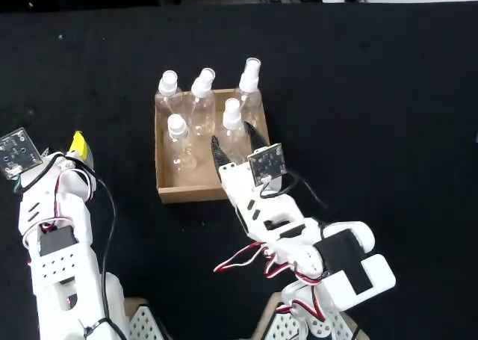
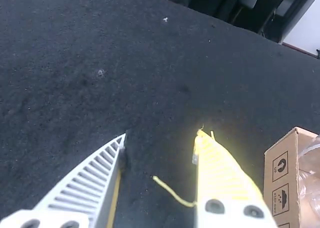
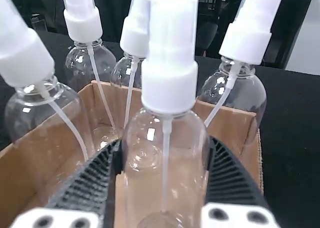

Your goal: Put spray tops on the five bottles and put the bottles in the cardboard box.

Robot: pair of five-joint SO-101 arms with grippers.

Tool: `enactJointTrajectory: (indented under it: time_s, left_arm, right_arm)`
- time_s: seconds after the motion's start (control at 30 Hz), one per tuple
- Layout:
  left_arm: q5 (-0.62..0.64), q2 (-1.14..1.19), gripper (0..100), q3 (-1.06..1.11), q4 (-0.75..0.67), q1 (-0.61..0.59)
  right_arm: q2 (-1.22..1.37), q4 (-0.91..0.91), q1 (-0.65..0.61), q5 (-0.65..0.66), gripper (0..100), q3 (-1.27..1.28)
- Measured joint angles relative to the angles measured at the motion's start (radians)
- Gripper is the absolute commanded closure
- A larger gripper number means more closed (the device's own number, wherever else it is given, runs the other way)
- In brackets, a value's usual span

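Five clear bottles with white spray tops stand in the cardboard box [image 1: 190, 193]. My right gripper [image 1: 232, 134] reaches into the box's near right part, its black fingers [image 3: 95, 180] pressed against both sides of the front right bottle [image 1: 233, 122]. In the right wrist view that bottle [image 3: 165, 153] stands upright between the jaws of the gripper [image 3: 164, 143], with the other bottles [image 3: 82, 57] behind it inside the box [image 3: 227, 115]. My left gripper [image 1: 78, 147] sits left of the box, open and empty, over bare black cloth [image 2: 161, 138].
The table is covered in black cloth [image 1: 373, 93]. A corner of the box [image 2: 282, 168] shows beside the left gripper's yellow finger [image 2: 220, 178]. Dark equipment stands past the table's far edge.
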Motion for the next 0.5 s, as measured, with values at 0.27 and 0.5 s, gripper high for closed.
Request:
enactJointTrajectory:
  time_s: [0.27, 0.5]
  left_arm:
    - [0.0, 0.0, 81, 0.0, -0.003, 0.0]
    - [0.0, 0.0, 81, 0.0, -0.003, 0.0]
  right_arm:
    - [0.0, 0.009, 0.003, 0.0, 69.0, 0.0]
    - [0.0, 0.003, 0.002, 0.002, 71.7, 0.002]
